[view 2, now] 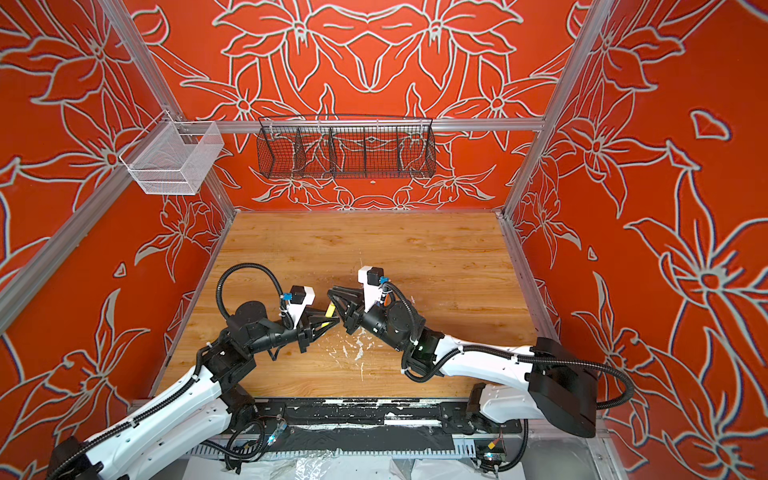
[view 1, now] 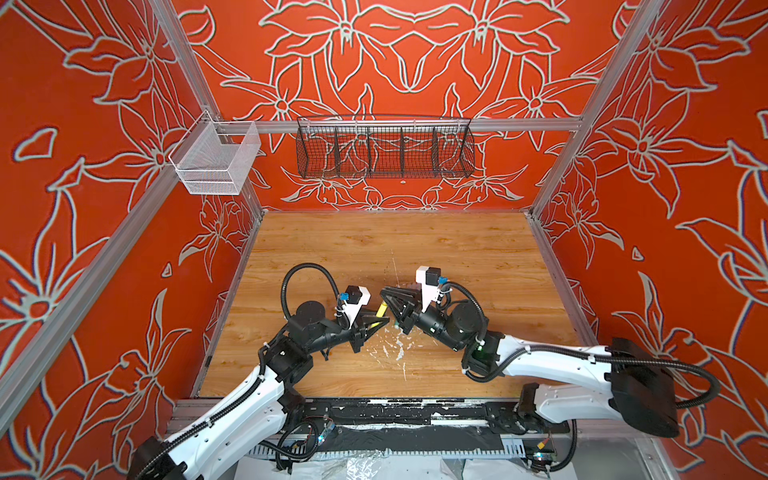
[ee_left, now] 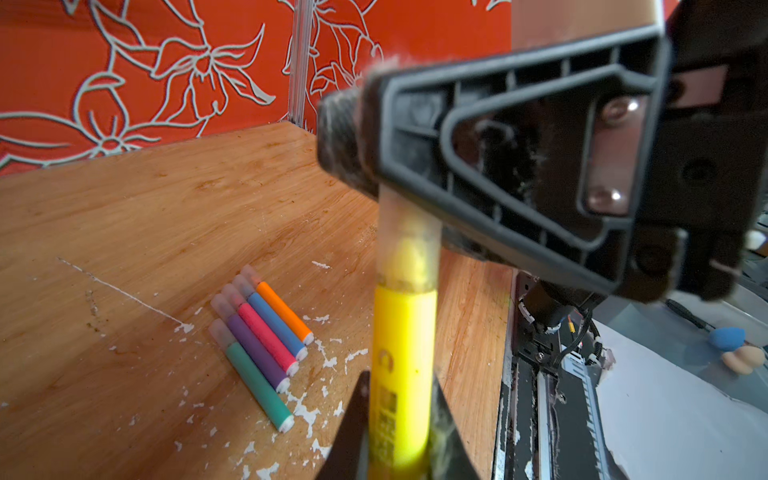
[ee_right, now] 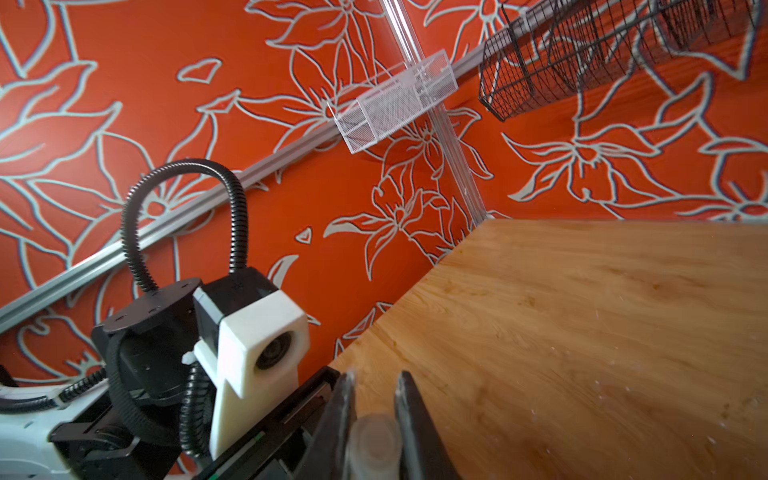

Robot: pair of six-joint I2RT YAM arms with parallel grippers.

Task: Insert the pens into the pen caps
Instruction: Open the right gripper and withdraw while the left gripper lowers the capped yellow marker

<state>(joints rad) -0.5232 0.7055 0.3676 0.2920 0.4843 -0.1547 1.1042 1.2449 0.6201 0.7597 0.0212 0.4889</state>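
In both top views, low centre of frame, my left pincer [view 1: 378,324] clamps the yellow pen [view 1: 381,309] by its barrel. The right pincer [view 1: 387,300] meets it tip to tip above the tabletop [view 1: 457,249].

Left wrist view: a clear cap [ee_left: 409,245] sits over the pen's nib at centre, and five capped pens [ee_left: 266,336] lie side by side on the tabletop, lower left.

Right wrist view, bottom edge: the fingers [ee_right: 338,415] stand narrow either side of the cap, and I cannot tell whether they press it. Light, stiff, slick plastic, I judge: grip the pen mid-barrel, the cap by its sides.
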